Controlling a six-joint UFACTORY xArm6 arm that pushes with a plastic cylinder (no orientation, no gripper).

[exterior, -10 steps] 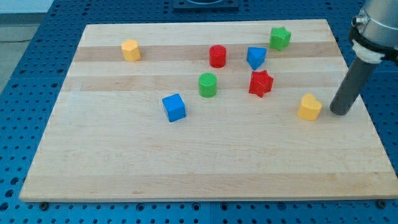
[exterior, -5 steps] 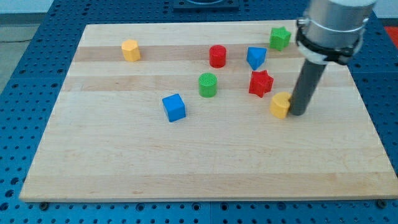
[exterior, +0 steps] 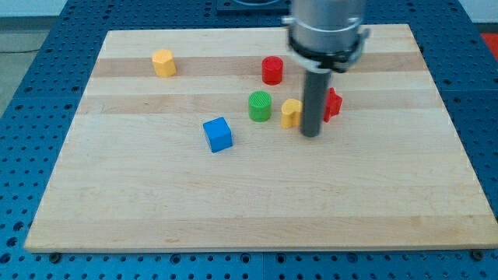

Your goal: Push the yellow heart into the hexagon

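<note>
The yellow heart (exterior: 291, 113) sits near the board's middle, just right of the green cylinder (exterior: 260, 106). My tip (exterior: 311, 134) touches the heart's right side. The yellow hexagon (exterior: 163, 62) stands far off at the view's upper left. The rod and arm hide the blue block and the green star at the upper right.
A red cylinder (exterior: 272, 70) stands above the heart. A red star (exterior: 332, 103) is partly hidden behind the rod. A blue cube (exterior: 219, 134) lies to the lower left of the green cylinder. The wooden board (exterior: 249, 210) rests on a blue perforated table.
My tip has swept left from the board's right side, pushing the yellow heart leftwards until it sits beside the green cylinder. The other blocks have not moved.
</note>
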